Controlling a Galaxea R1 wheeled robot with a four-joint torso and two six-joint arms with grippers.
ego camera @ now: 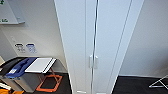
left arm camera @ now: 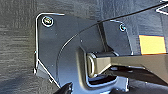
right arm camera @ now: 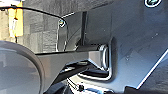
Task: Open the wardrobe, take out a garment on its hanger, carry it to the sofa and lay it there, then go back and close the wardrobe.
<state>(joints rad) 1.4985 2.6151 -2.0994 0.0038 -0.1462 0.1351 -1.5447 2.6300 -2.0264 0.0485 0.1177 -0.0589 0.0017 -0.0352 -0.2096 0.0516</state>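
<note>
White wall behind the shut wardrobe [ego camera: 96,37], handles [ego camera: 93,61] side by side; pincer states untellable.

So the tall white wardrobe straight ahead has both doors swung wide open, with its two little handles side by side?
Not quite: in the head view the wardrobe has both doors shut, meeting at a thin seam. The two small handles do sit side by side.

Dark carpeted floor [ego camera: 135,86] carries the closed white wardrobe [ego camera: 95,37], an orange frame [ego camera: 50,83], a grey bin [ego camera: 22,82].
</note>
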